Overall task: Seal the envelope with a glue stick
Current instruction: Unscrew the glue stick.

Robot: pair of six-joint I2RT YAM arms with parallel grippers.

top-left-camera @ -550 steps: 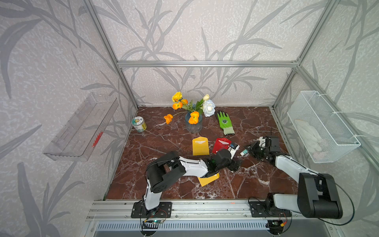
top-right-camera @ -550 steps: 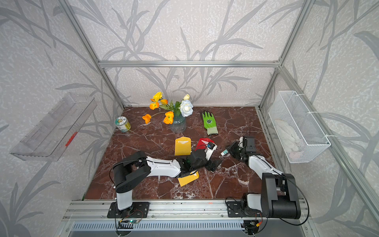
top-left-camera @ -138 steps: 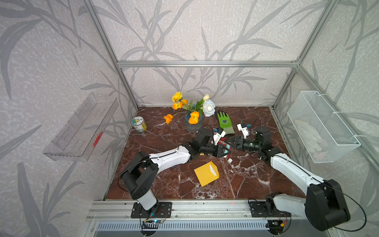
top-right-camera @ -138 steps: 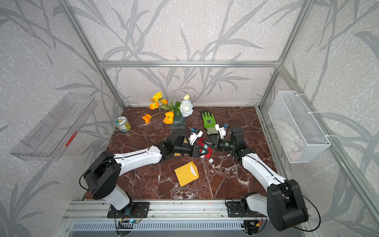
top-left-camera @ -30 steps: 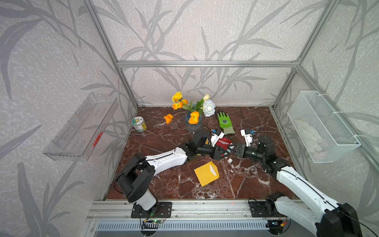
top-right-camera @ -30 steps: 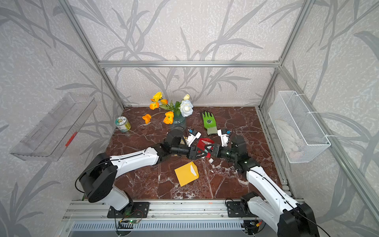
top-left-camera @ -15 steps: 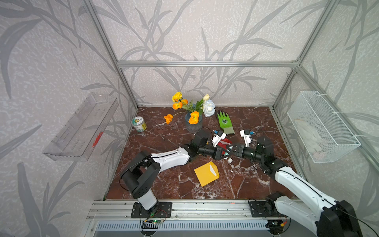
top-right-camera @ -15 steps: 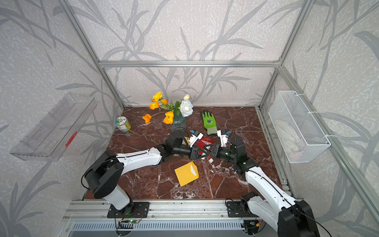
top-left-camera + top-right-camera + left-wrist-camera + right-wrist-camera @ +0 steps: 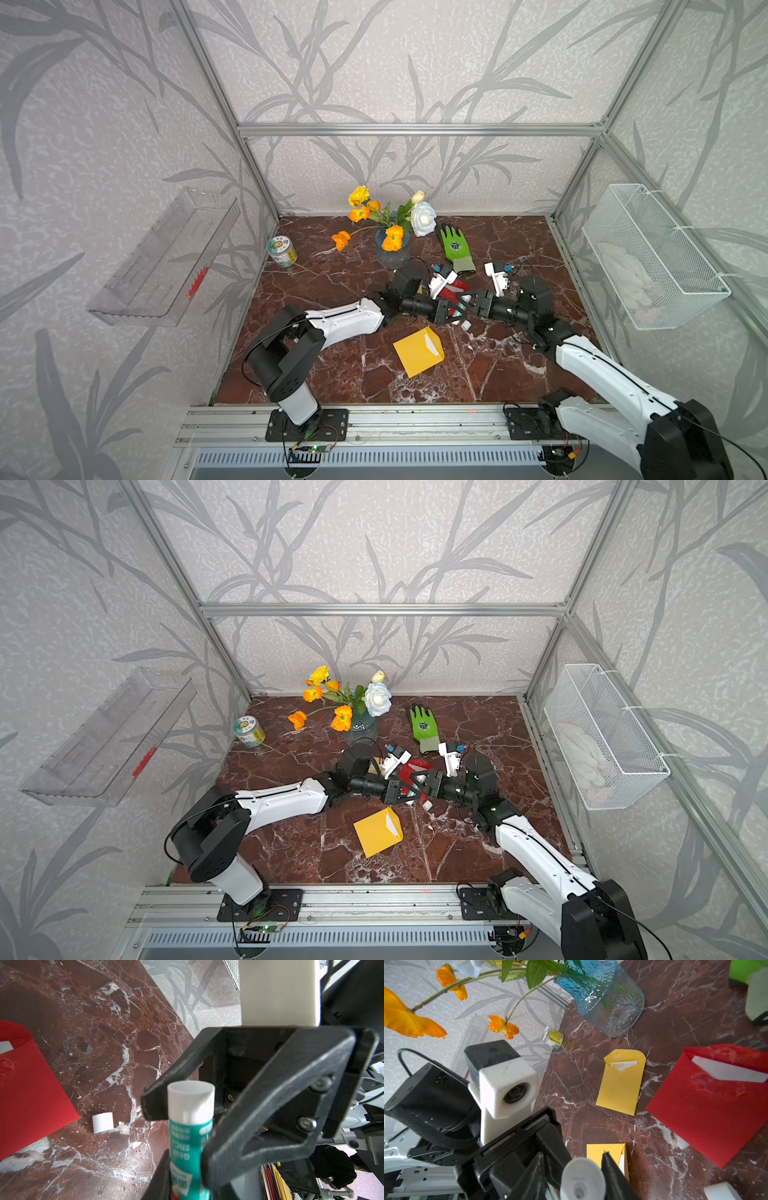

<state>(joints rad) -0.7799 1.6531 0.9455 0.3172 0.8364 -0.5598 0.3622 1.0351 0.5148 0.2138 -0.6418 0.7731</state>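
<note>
Counter [image 9: 332,374] layout
Vase [image 9: 391,255] at the back; tin [image 9: 281,252] left of it, glove [image 9: 456,247] right, small envelope [image 9: 417,351] well in front.

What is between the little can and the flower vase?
An orange flower, drooping on its long stem, lies between the can and the vase. Both top views show it.

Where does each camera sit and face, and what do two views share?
Both top views: high in front, looking down on the marble table; left arm, right arm show.
Left wrist: on the left arm, facing along the glue stick toward the right tool.
Right wrist: on the right arm, facing the left arm's camera.
Shared: both wrist views show the red envelope.
</note>
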